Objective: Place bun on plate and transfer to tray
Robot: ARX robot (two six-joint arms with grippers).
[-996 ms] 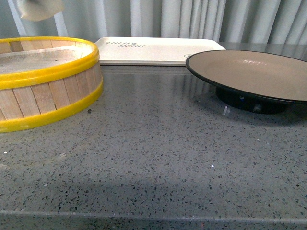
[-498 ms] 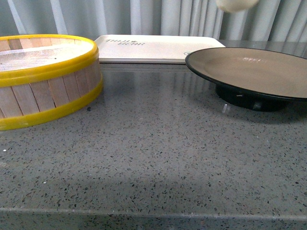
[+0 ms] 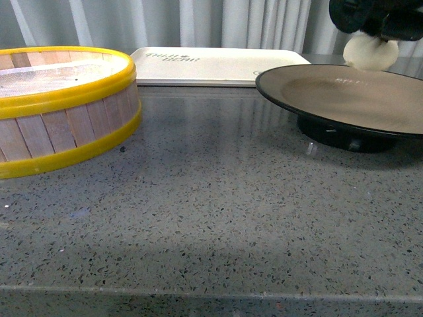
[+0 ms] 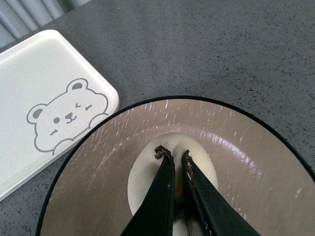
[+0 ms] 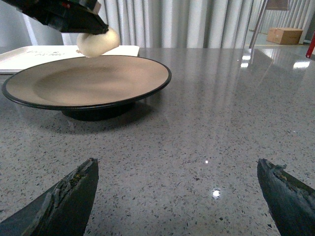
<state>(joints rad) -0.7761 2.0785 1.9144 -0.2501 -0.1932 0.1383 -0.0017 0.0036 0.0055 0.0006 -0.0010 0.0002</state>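
My left gripper (image 3: 370, 30) is shut on the white bun (image 3: 370, 53) and holds it just above the far side of the plate (image 3: 344, 92), a wide tan dish with a black rim. In the left wrist view the black fingers (image 4: 165, 182) pinch the bun (image 4: 142, 172) over the plate (image 4: 98, 162), with the cream tray (image 4: 44, 93) and its bear print beside it. The tray (image 3: 211, 66) lies at the back of the table. My right gripper (image 5: 177, 191) is open and empty, low over the table in front of the plate (image 5: 88, 81); the bun (image 5: 98, 43) shows there too.
A yellow-rimmed wooden steamer basket (image 3: 59, 112) stands at the left. The grey speckled table (image 3: 211, 218) stretches to the front edge. Curtains hang behind. A cardboard box (image 5: 286, 35) sits far off in the right wrist view.
The bun has travelled from above the steamer basket at the left across to the right and down. It now hangs just over the plate, with the left gripper in view.
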